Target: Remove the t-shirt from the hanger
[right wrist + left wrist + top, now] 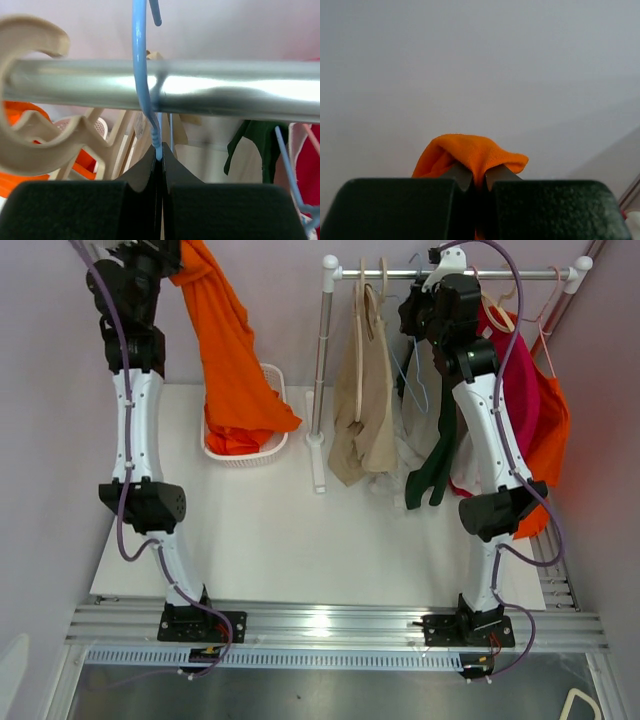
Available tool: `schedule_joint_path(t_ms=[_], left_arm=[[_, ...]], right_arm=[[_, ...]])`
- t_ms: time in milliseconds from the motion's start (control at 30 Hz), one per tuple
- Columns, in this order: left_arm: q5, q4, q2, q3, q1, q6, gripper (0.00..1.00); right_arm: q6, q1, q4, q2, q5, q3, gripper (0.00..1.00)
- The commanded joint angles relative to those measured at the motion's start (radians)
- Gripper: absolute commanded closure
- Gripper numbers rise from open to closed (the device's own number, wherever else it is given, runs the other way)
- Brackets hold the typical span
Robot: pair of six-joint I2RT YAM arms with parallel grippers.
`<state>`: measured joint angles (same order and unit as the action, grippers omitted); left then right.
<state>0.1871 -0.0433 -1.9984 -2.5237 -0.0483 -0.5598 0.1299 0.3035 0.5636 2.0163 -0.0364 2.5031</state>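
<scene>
Fingers point(461, 175) of the left gripper point(479, 181) pinch tight on a fold of the orange t-shirt point(470, 150), hanging down to the white basket point(250, 458). The right gripper point(160, 156) is clamped on the blue hanger point(140, 75) at its neck, just under the rail point(225, 95).

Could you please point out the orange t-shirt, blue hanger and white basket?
orange t-shirt point(225, 360), top external view, middle of hanging cloth.
blue hanger point(140, 75), right wrist view, hook crossing the rail.
white basket point(248, 458), top external view, near rim.

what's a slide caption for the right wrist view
Right pincer shut on the blue hanger hooked over the metal rail.
</scene>
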Motion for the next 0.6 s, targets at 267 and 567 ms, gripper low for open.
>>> schedule_joint_path(t_ms=[267, 567], left_arm=[[-0.032, 0.135, 0.000, 0.292, 0.016, 0.000, 0.99], [-0.102, 0.647, -0.167, 0.234, 0.163, 0.064, 0.99]], right_arm=[[0.017, 0.005, -0.077, -0.021, 0.063, -0.073, 1.00], [0.011, 0.029, -0.028, -0.065, 0.038, -0.095, 1.00]])
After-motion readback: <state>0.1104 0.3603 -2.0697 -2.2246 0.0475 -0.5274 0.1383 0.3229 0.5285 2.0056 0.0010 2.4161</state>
